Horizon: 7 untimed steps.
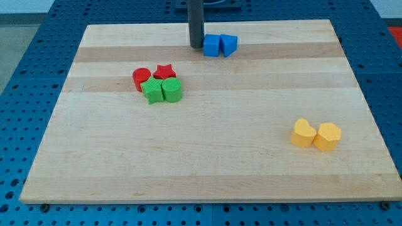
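Note:
My tip rests on the wooden board near the view's top, just left of a blue cube, touching it or nearly so. A blue triangular block sits against the cube's right side. Lower left of the tip lies a tight cluster: a red cylinder, a red star, a green star and a green cylinder-like block.
Two yellow blocks sit together at the view's lower right: a rounded yellow block and a yellow hexagonal block. Blue perforated table surrounds the board on all sides.

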{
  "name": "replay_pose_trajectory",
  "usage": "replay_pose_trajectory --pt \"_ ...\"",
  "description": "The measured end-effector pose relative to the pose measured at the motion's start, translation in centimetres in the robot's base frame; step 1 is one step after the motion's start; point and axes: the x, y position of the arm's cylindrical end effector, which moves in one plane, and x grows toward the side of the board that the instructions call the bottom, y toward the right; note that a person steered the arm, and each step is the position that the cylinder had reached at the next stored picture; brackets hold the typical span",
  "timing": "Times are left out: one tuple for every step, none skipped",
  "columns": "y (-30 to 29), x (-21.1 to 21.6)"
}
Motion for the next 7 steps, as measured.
replay_pose_trajectory --pt "0.7 -0.5" --pt "1.9 -0.6" --pt "2.8 -0.6" --pt "3.9 -0.6" --pt "5.0 -0.6" --pt "6.2 -0.6" --pt "7.1 -0.6"
